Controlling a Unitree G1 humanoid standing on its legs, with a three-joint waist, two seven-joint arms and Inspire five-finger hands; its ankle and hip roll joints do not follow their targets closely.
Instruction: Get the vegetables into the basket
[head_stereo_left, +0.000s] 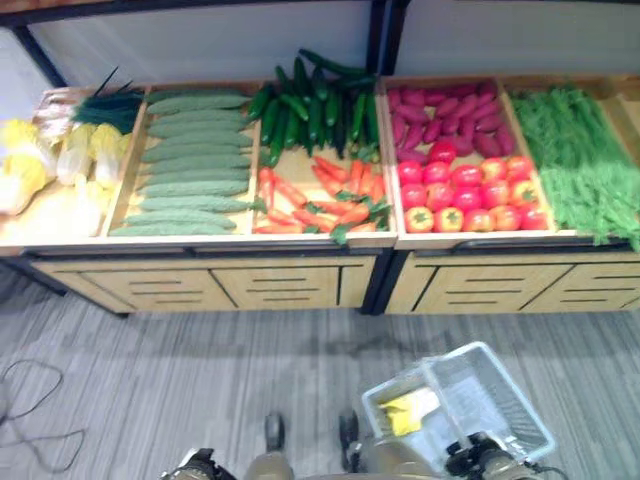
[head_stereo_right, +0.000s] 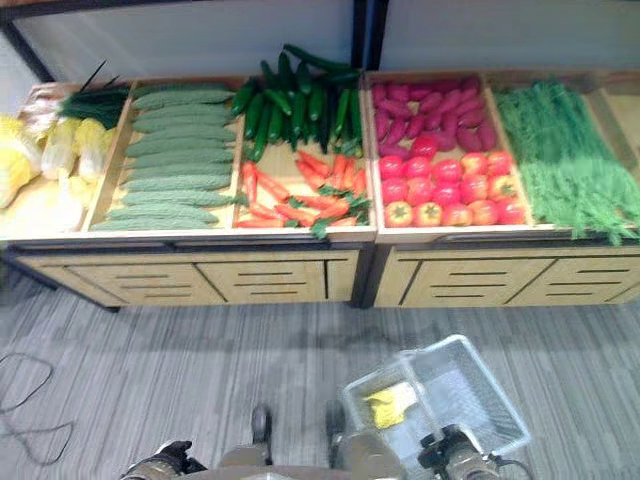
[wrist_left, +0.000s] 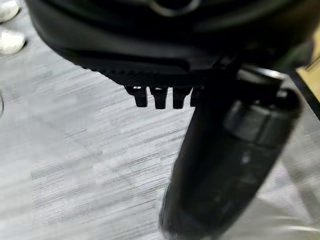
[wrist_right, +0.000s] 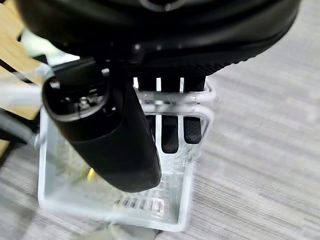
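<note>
A clear wire basket (head_stereo_left: 495, 395) hangs low over the grey floor at the lower right, with a yellow item (head_stereo_left: 405, 412) lying in it. My right hand (wrist_right: 160, 30) is shut on the basket's top bar (wrist_right: 170, 95), its fingers hooked through it. Over bare floor, my left hand (wrist_left: 150, 45) has its fingers spread and holds nothing. Ahead, the wooden display (head_stereo_left: 300, 270) holds pale cabbages (head_stereo_left: 40, 165), light green cucumbers (head_stereo_left: 190, 165), dark green cucumbers (head_stereo_left: 315, 105), carrots (head_stereo_left: 325, 195), purple sweet potatoes (head_stereo_left: 450, 112), red tomatoes (head_stereo_left: 465, 190) and green beans (head_stereo_left: 580, 160).
The display stands a step away, with drawer fronts (head_stereo_left: 280, 285) below its trays. A dark post (head_stereo_left: 378, 35) rises behind the middle of the stand. Striped grey floor (head_stereo_left: 200, 370) lies between me and the stand.
</note>
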